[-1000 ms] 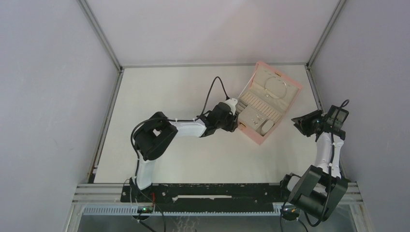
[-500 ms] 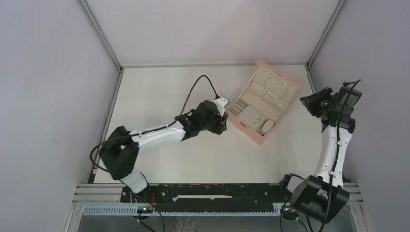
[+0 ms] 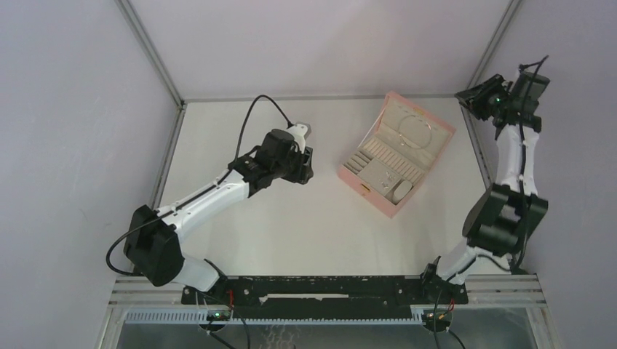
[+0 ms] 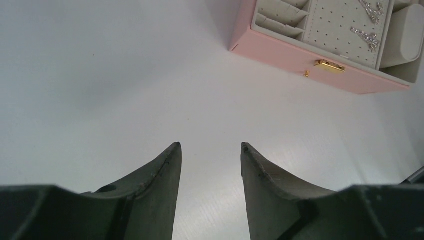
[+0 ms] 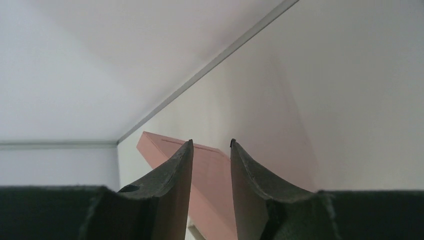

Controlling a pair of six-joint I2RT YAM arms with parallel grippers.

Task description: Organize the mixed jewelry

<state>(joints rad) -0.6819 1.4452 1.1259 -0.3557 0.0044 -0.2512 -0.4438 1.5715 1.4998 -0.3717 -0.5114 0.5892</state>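
The pink box [image 4: 280, 47] lies open by the worktop's [image 3: 240, 218] far right corner; its lid holds one hoop [image 3: 413, 133], its pad two sparkly pieces [image 4: 366, 37] (other bits too tiny to count); left fingers [image 4: 165, 175] and right fingers [image 5: 175, 175] each stand parted, gripping nothing.

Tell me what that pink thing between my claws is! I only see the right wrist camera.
Observer: A pink jewelry box, standing open on the table.
Operator: Any jewelry inside?
Observer: Yes, sparkly silver pieces lie on its dotted pad.
Operator: What's the other arm doing?
Observer: The left gripper hovers over the table beside the box, open and empty.
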